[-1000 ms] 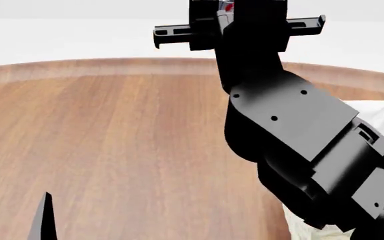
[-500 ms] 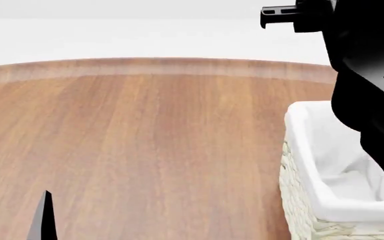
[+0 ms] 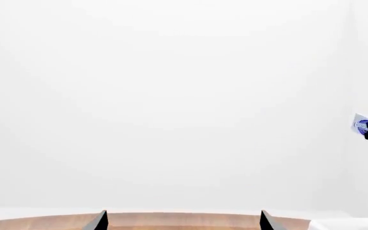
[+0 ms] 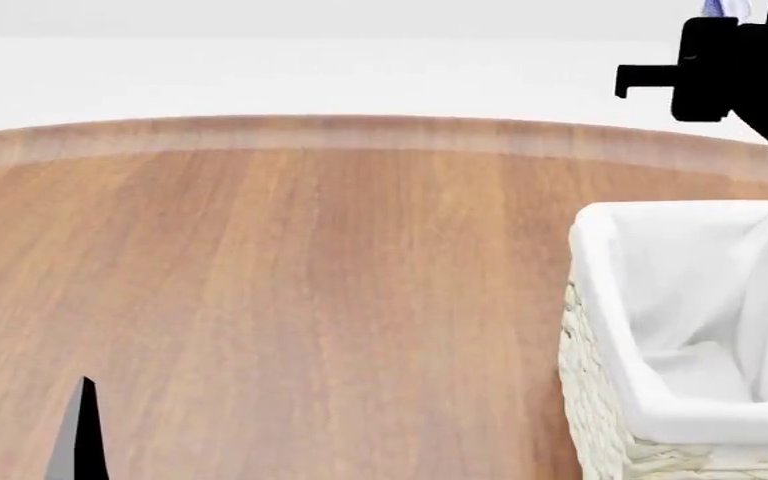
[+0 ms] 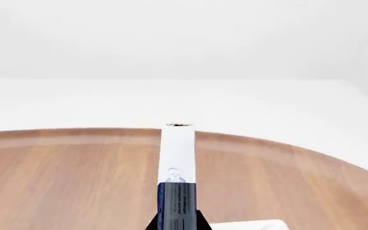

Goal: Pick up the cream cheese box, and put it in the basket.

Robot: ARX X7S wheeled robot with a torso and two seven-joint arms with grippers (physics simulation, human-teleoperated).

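Gripping the small thin white cream cheese box point(image 5: 177, 158) edge-on between its closed black fingers, the right gripper point(image 5: 177, 221) hangs in the air; in the right wrist view the box stands upright, its narrow white face above a dark blue printed band, with the round brown wooden table point(image 5: 69, 177) below and behind it. In the head view this gripper point(image 4: 724, 60) sits at 2 o'clock, above the far end of the large rectangular cream woven wicker basket point(image 4: 598, 400), whose white cloth liner point(image 4: 684, 330) folds over the rim at 4 o'clock; only a pale blue sliver of the box point(image 4: 718, 8) shows at the frame's upper edge. The left wrist view shows the box point(image 3: 361, 124) at 3 o'clock as a white face with a blue round mark, against a white background. The left gripper point(image 3: 182, 221) shows two dark fingertips point(image 3: 101, 221) standing well apart, open, over the table's far edge.
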